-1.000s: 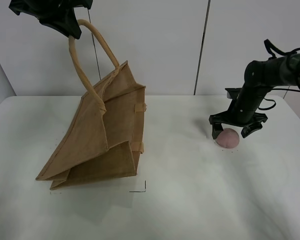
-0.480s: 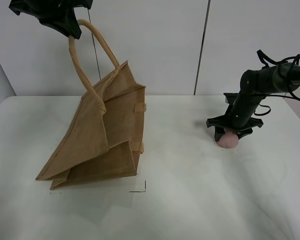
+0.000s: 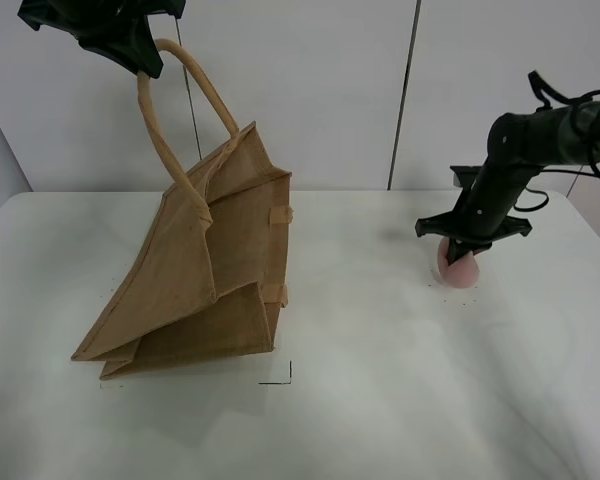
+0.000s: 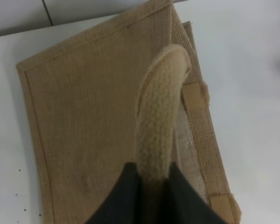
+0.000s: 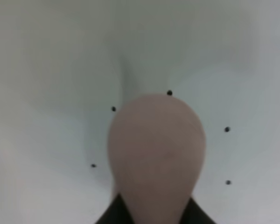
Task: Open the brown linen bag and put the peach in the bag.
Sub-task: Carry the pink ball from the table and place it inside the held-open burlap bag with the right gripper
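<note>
The brown linen bag [image 3: 205, 270] stands tilted on the white table [image 3: 380, 400], left of the middle. My left gripper [image 3: 140, 55] is shut on one beige loop handle [image 3: 150, 120] and holds it up high; the left wrist view shows the handle [image 4: 159, 116] between the dark fingers [image 4: 119, 200], above the bag [image 4: 84, 116]. The pink peach [image 3: 460, 267] is at the right. My right gripper [image 3: 458, 258] is shut on the peach, which the right wrist view [image 5: 156, 154] shows squeezed between the fingers just above the table.
White wall panels [image 3: 310, 90] stand behind the table. A small black corner mark [image 3: 283, 377] is on the table in front of the bag. Small black dots [image 5: 227, 129] ring the peach's spot.
My right gripper came down over the peach, closed on it, and now lifts it slightly. The left gripper and the bag have not moved.
</note>
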Robot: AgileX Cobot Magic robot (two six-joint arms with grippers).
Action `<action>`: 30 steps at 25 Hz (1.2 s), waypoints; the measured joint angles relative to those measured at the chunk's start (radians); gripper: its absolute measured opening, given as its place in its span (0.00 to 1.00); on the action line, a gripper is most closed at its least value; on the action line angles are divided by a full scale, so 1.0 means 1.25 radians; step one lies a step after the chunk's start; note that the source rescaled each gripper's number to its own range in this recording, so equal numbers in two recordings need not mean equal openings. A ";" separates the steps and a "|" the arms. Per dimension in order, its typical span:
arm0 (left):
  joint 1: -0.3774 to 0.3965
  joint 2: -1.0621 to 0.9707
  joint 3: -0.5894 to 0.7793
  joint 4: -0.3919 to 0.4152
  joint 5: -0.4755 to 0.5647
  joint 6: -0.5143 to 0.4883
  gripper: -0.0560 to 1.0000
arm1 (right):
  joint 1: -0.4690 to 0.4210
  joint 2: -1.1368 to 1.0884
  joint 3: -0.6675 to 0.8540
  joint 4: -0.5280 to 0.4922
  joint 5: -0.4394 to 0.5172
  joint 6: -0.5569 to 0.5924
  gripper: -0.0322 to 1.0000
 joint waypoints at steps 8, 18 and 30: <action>0.000 0.000 0.000 0.000 0.000 0.002 0.05 | 0.005 -0.126 -0.151 0.225 0.119 -0.212 0.03; 0.000 0.000 0.000 0.000 0.000 0.007 0.05 | 0.219 -0.130 -0.218 0.353 0.083 -0.426 0.03; 0.000 0.000 0.000 0.000 0.000 0.008 0.05 | 0.362 0.050 -0.218 0.489 -0.043 -0.671 0.03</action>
